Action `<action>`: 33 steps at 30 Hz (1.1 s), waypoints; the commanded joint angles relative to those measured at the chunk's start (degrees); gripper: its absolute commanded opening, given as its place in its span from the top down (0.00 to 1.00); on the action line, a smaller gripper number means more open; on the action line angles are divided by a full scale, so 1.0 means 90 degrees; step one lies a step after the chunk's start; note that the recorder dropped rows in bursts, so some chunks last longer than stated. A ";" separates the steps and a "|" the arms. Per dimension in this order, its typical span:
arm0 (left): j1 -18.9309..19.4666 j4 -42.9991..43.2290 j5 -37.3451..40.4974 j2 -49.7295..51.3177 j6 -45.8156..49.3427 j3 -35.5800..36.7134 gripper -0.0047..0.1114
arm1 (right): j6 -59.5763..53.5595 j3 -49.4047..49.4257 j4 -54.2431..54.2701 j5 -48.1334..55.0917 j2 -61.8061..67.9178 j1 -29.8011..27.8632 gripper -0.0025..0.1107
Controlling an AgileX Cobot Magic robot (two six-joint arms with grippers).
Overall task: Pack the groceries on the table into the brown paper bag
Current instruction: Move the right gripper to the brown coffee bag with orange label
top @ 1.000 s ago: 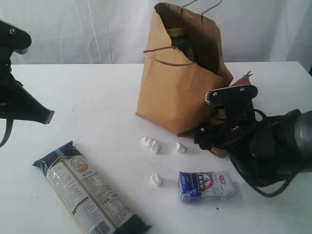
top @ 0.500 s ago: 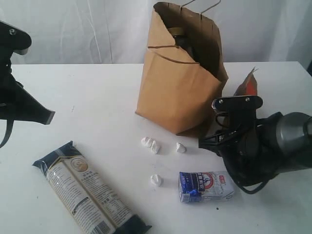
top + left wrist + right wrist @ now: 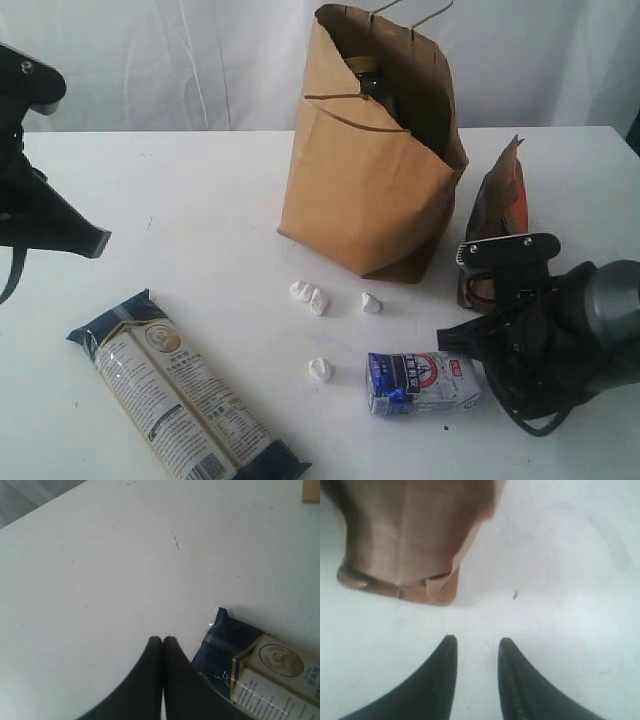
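The brown paper bag (image 3: pixel 350 190) hides most of the dark jar (image 3: pixel 371 86); the noodle pack (image 3: pixel 180 395) is cropped at one end.

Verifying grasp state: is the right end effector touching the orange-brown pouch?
Apart. The right wrist view shows bare white table between the right end effector and the orange-brown pouch.

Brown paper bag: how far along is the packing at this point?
Done: at least one dark jar sits inside the brown paper bag. In hand: nothing; the right claw is open and empty facing the orange-brown pouch, the left claw shut and empty. Left: the pouch, the blue-white carton and the noodle pack are outside the bag on the table.
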 commanded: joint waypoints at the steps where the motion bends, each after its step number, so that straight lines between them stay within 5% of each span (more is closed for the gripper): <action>1: -0.0006 0.0051 0.0096 -0.0064 0.0066 0.0041 0.96 | -0.0285 0.0093 -0.0143 -0.0151 -0.0019 -0.0029 0.69; 6: -0.0006 0.0120 0.0085 -0.0064 0.0066 0.0041 0.96 | -0.0185 0.0093 -0.0393 -0.0026 -0.0019 -0.0029 0.34; 9: -0.0006 0.0134 0.0085 -0.0064 0.0094 0.0041 0.96 | -0.0167 0.0093 -0.0552 0.0231 -0.0008 -0.0029 0.22; 22: -0.0006 0.0134 0.0027 -0.0064 0.0242 0.0041 0.96 | 0.0300 -0.0173 -0.0911 -0.1211 -0.0008 -0.0016 0.21; 33: -0.0006 0.0108 0.0042 -0.0064 0.0399 0.0041 0.96 | 0.0637 -0.0468 -0.1118 0.0365 0.0030 -0.0016 0.21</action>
